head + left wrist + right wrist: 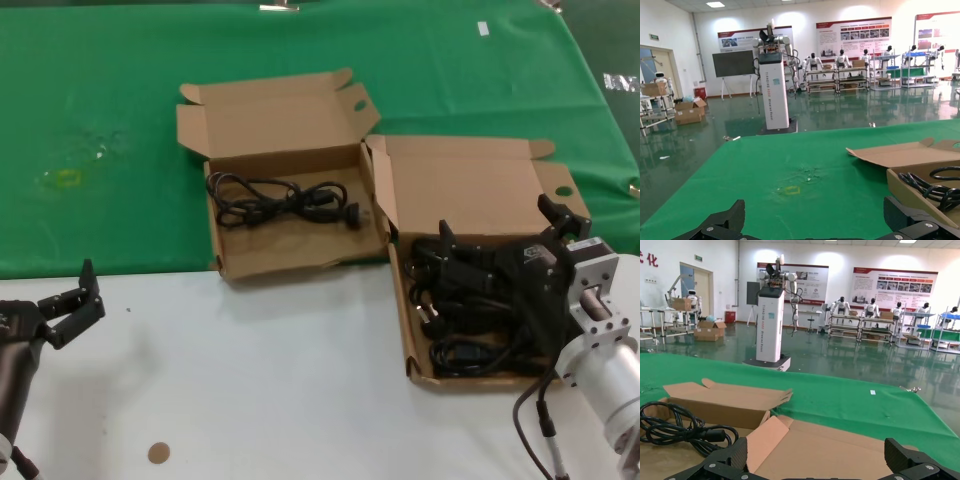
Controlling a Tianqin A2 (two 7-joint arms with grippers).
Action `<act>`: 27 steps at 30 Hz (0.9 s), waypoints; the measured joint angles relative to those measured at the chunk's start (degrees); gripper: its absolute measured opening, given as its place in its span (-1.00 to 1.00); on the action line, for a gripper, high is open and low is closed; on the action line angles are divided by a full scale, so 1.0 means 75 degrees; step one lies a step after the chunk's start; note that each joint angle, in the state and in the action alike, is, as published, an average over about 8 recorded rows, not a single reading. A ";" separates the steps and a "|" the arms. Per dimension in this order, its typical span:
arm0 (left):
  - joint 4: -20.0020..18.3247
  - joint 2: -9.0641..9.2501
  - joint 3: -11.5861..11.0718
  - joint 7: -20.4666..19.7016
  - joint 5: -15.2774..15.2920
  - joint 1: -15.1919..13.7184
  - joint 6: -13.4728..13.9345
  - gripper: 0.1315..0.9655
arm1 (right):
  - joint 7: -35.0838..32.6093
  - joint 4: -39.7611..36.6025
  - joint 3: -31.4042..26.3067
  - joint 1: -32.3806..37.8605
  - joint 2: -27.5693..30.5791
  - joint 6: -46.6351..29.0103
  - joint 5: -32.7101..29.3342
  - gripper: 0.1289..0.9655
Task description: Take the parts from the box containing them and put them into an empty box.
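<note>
The longer box [412, 330] stands at the right, lid [470, 185] open, with several coiled black power cords [470, 310] in its tray. My right gripper [497, 220] hovers over those cords, open and empty; in the right wrist view it [815, 467] faces the lid [840, 450]. The squarer box [225, 255] stands left of it and holds one cord [285, 198], which also shows in the right wrist view [680, 430] and the left wrist view [937, 185]. My left gripper [68, 292] is parked open over the white table at the front left.
A green cloth [100, 100] covers the back of the table; the front is white [280, 400]. A yellowish mark [60, 178] sits on the cloth at the left. A small brown disc [158, 453] lies on the white surface. The boxes nearly touch.
</note>
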 joint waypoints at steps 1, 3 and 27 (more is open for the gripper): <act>0.0000 0.0000 0.0000 0.0000 0.0000 0.0000 0.0000 1.00 | 0.0000 0.0000 0.0000 0.0000 0.0000 0.0000 0.0000 1.00; 0.0000 0.0000 0.0000 0.0000 0.0000 0.0000 0.0000 1.00 | 0.0000 0.0000 0.0000 0.0000 0.0000 0.0000 0.0000 1.00; 0.0000 0.0000 0.0000 0.0000 0.0000 0.0000 0.0000 1.00 | 0.0000 0.0000 0.0000 0.0000 0.0000 0.0000 0.0000 1.00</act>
